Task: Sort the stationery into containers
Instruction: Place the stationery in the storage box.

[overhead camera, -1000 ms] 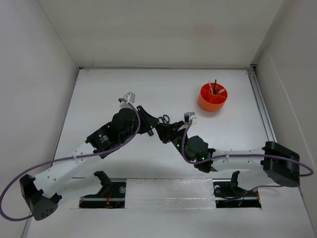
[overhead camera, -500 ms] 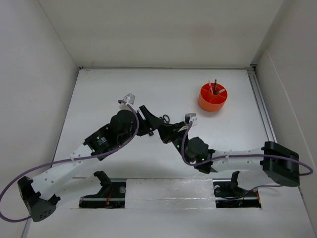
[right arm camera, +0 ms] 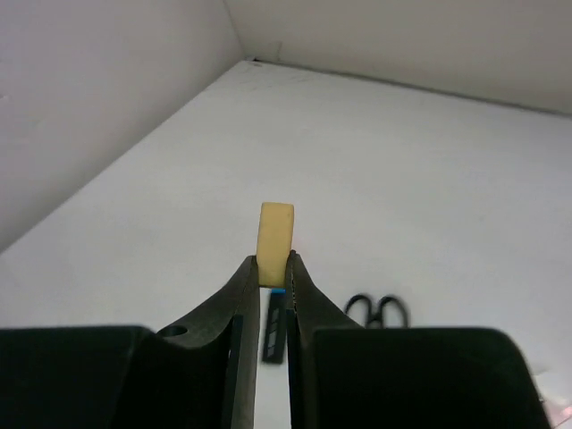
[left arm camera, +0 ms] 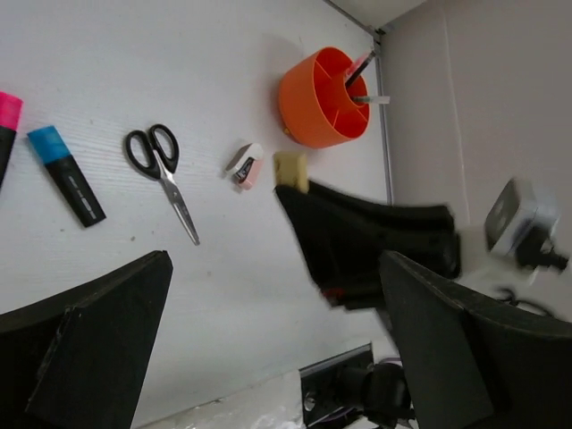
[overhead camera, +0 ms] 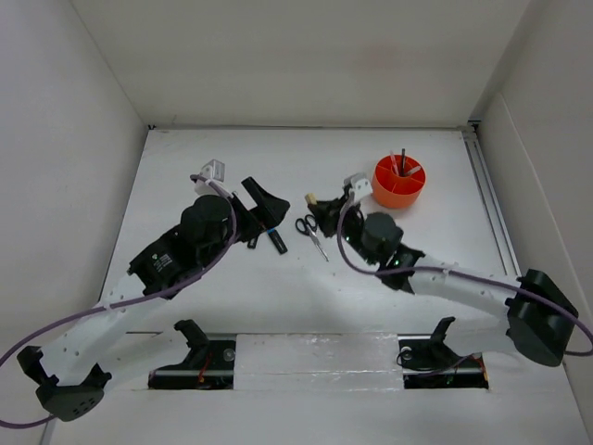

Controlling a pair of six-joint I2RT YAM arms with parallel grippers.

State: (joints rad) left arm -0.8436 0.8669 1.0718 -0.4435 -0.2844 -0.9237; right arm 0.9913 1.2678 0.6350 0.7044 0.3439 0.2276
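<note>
While left claw (left arm camera: pixel 275 268) gapes wide, right claw (right arm camera: pixel 273 271) pinches a blocky yellowish eraser (right arm camera: pixel 276 229)
</note>
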